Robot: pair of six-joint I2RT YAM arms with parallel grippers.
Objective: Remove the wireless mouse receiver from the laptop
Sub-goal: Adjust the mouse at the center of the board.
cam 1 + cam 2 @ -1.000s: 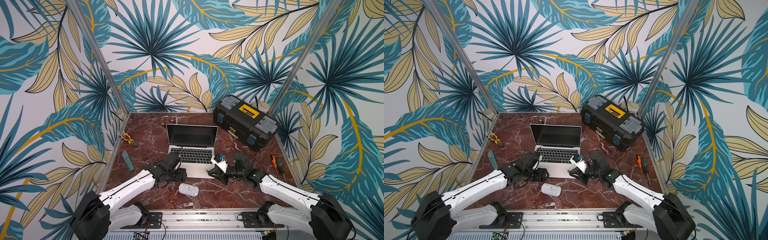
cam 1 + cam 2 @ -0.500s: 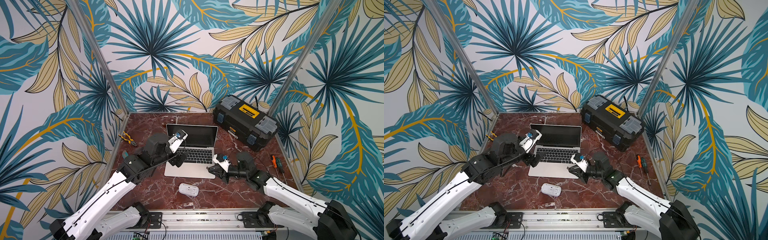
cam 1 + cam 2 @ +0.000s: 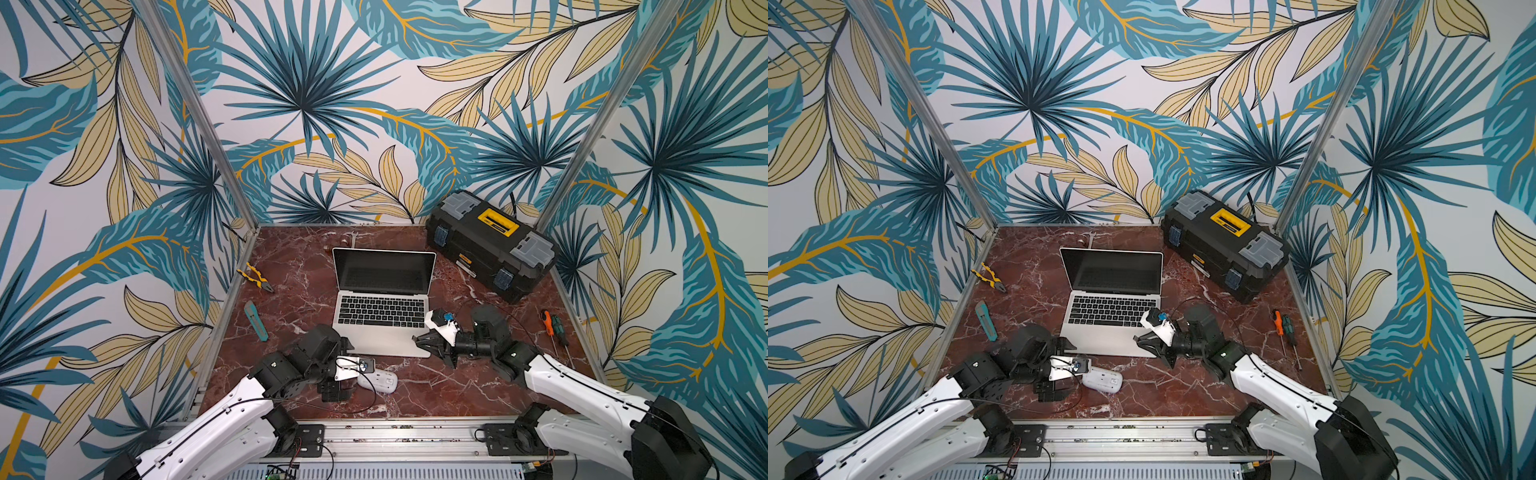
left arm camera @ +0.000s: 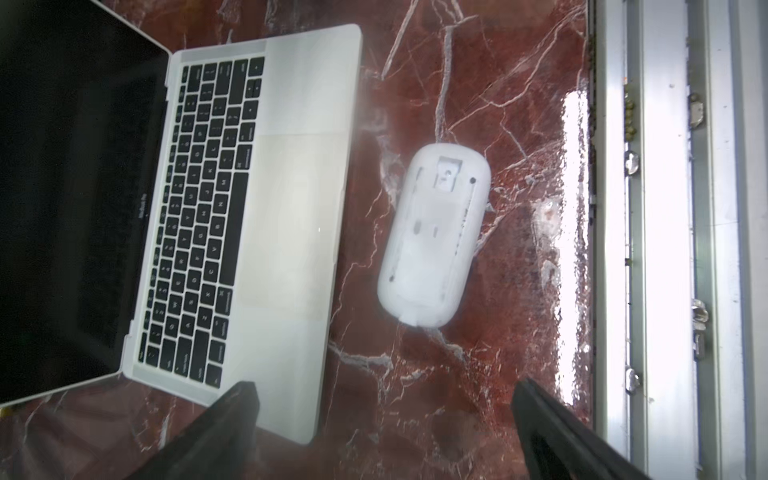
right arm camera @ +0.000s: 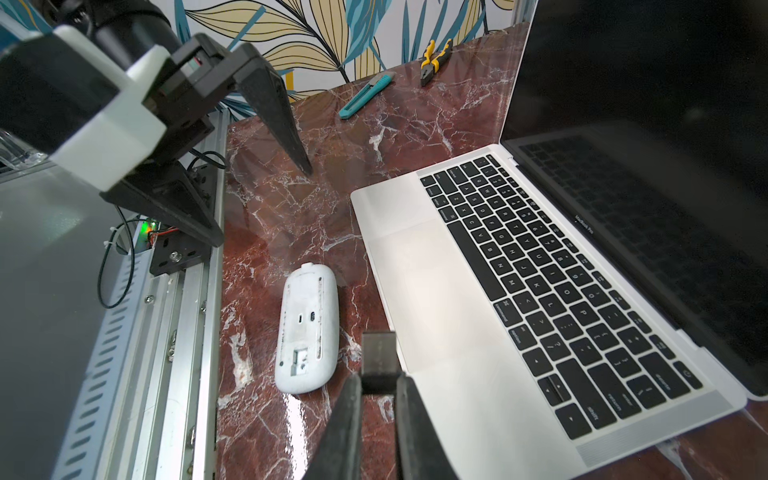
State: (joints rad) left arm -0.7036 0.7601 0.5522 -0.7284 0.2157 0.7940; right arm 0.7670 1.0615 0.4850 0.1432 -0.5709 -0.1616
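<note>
The silver laptop (image 3: 380, 343) (image 3: 1104, 338) (image 4: 291, 208) (image 5: 436, 291) stands open mid-table with its screen dark. My right gripper (image 3: 417, 338) (image 3: 1138, 338) (image 5: 377, 380) hovers at its front right corner, shut on a small dark block, the wireless mouse receiver (image 5: 377, 357), which is clear of the laptop's edge. A white mouse (image 3: 378, 380) (image 3: 1102, 380) (image 4: 432, 237) (image 5: 307, 328) lies underside up in front of the laptop. My left gripper (image 3: 340, 369) (image 3: 1061, 368) (image 4: 382, 399) (image 5: 262, 205) is open wide and holds nothing. It points down between the laptop's front left corner and the front rail.
A black toolbox (image 3: 492, 245) with a yellow handle sits at the back right. Yellow pliers (image 3: 254, 279) and a teal utility knife (image 3: 255, 321) lie at the left, two screwdrivers (image 3: 555, 330) at the right. An aluminium rail (image 3: 374, 432) runs along the front.
My left arm rose beside the screen, then came down at the front next to the mouse, its jaws opening wide. The right gripper stayed put, shut on the receiver.
</note>
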